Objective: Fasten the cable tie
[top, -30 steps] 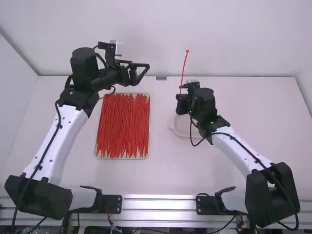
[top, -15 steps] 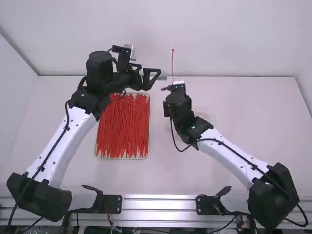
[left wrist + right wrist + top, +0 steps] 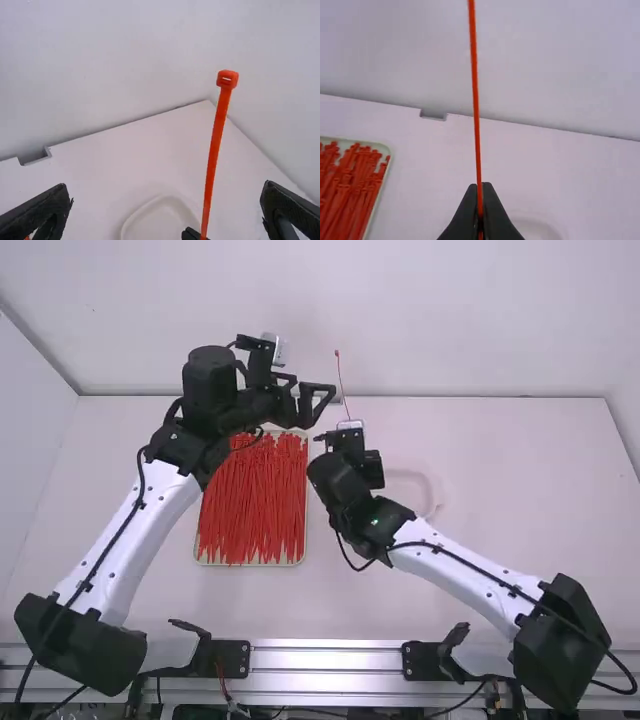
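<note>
In the high view the left arm rises from the lower left of the frame up to the upper middle, crossing the corner of a shallow beige rectangular tray [image 3: 250, 563] that sits left of centre on the white table [image 3: 520, 460]. The tray is packed with a heap of loose red cable ties [image 3: 252, 495] lying lengthwise. The left gripper [image 3: 312, 400] hangs in the air just past the tray's upper right corner, its black fingers spread wide with nothing between them; in the left wrist view they sit far apart at the two lower corners [image 3: 165, 190]. Just to its right, a single red plastic cable tie [image 3: 341, 385] stands nearly upright, its square head [image 3: 227, 79] at the top. The right gripper [image 3: 348, 428], just right of the tray, has its jaws pinched tight on the tie's lower end, and the strap runs straight up from the closed fingertips [image 3: 480, 200]. A small grey bracket [image 3: 331, 399] sits at the table's back edge. Right of centre lies a shallow clear plastic dish [image 3: 432, 480].
</note>
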